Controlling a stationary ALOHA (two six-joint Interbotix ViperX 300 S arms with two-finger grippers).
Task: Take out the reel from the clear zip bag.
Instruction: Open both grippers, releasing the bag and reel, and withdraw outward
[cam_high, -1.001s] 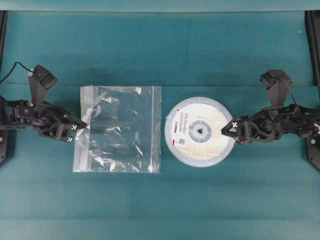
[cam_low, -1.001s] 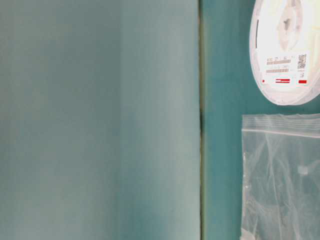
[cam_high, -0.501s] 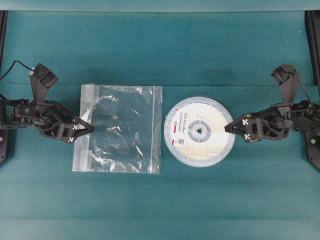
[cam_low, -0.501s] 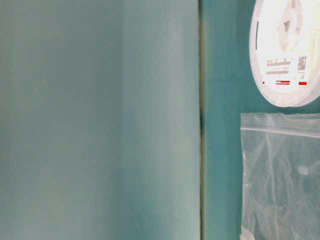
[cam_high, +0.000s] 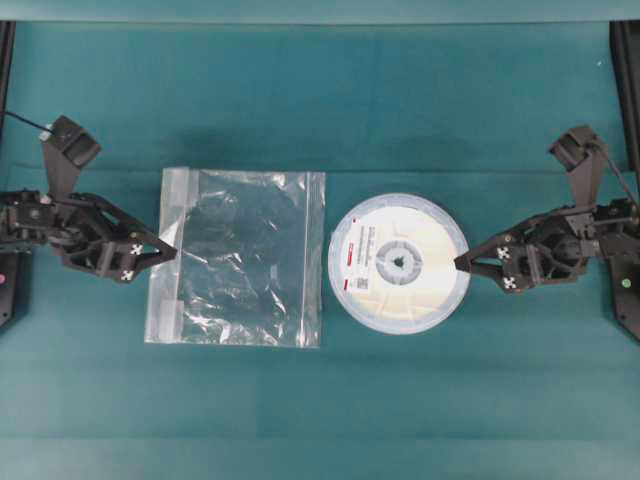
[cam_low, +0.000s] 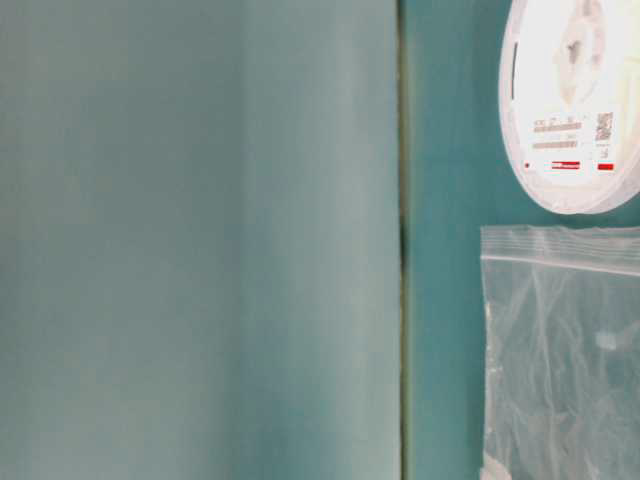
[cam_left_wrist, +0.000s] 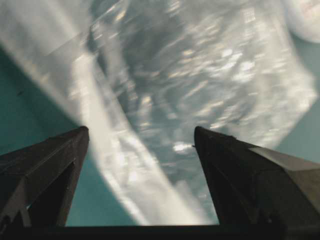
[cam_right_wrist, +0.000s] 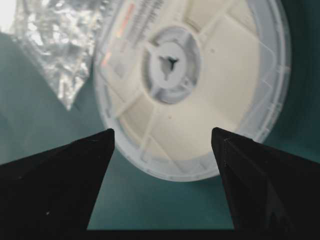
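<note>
Clear zip bag: thin transparent plastic film, crinkled, glossy, bright glints; zip strip whitish, more opaque. Reel: hard moulded plastic, cream face, smooth, faint sheen; rim translucent pale blue-grey; label looks like matt white paper. Table surface: teal, matt, cloth-like. Gripper fingers: matt black plastic.

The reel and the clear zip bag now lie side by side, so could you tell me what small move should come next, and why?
Probably only a retreat: the reel lies bare on the table, apart from the clear zip bag. The left gripper and right gripper are both open and hold nothing, so backing them clear seems all that remains.
</note>
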